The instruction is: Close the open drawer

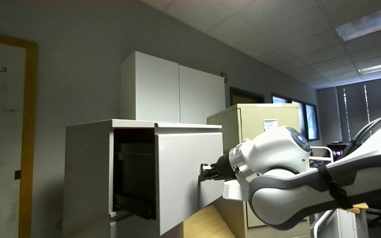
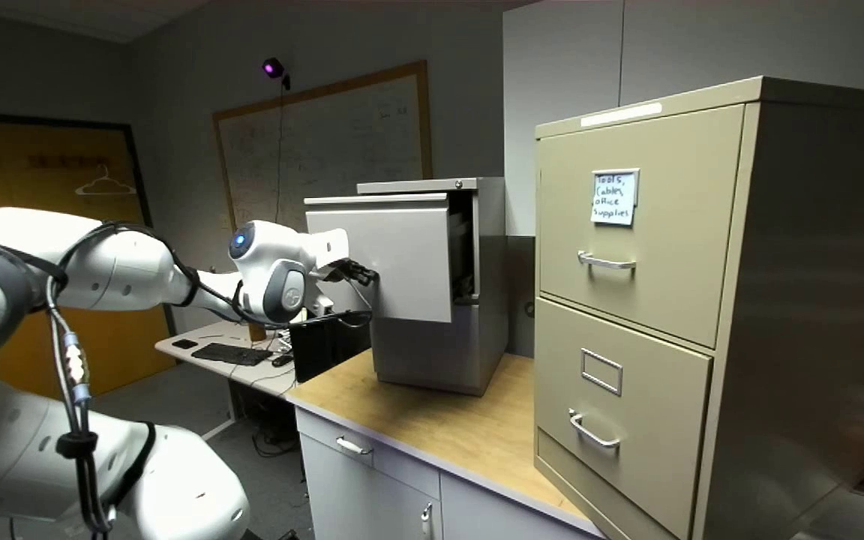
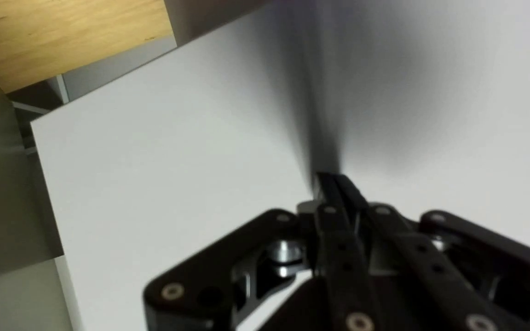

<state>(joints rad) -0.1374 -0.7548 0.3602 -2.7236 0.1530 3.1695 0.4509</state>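
The drawer is a plain white flat front panel, pulled out of its white cabinet, with a dark interior showing at its side. It also shows open in an exterior view, and its front fills much of the wrist view. My gripper is at the drawer front, towards one side edge. In the wrist view its fingertips are together with nothing between them, and they appear to touch the panel. The gripper also shows at the panel in an exterior view.
A beige filing cabinet with handled drawers stands beside the white cabinet. A white two-door cupboard is on the wall behind. The white cabinet stands on a wooden countertop. A desk with a keyboard is beyond it.
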